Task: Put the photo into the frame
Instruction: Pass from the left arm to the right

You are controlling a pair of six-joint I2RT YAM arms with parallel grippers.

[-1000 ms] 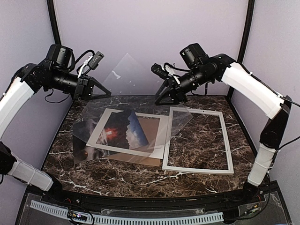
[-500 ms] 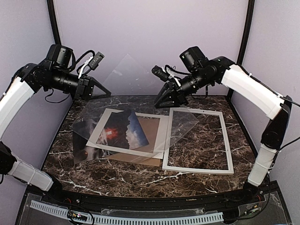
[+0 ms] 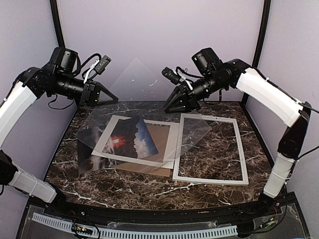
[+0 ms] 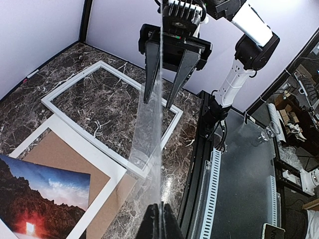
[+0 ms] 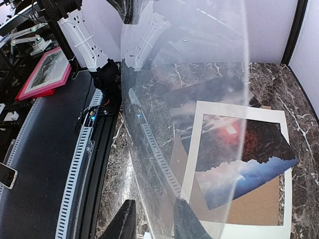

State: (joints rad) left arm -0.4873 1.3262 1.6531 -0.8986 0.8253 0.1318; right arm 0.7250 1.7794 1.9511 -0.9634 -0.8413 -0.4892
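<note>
Seen from above, I hold a clear plastic sheet [image 3: 139, 82] up over the back of the marble table [image 3: 149, 194], one claw on each side. My left claw [image 3: 113, 101] is pinched tight on the sheet's left edge. My right claw [image 3: 167, 109] has its two fingers apart with the sheet's other edge passing between them, not clamped.

The photo [image 3: 133, 139] lies tilted on the left half of the table, across the window of a white mat board [image 3: 139, 162] and a brown backing board [image 3: 159, 137]. The frame [image 3: 209, 179] lies flat on the right half, just beside the mat, with bare marble showing inside it. Its right and near rails have open table around them. The purple walls stand close behind both claws. One lower corner of the sheet reaches over the frame's far left corner; I cannot tell whether it touches.

Compared with a second ago, my right claw has shifted slightly left and its fingers stand closer together. My left claw, the photo and the frame sit where they were.

The left wrist view shows the sheet edge-on, running up between my right claw's spread fingers. The right wrist view looks through the sheet at the photo and shows a red-framed picture [image 5: 50, 72] off the table, which no other view shows.
</note>
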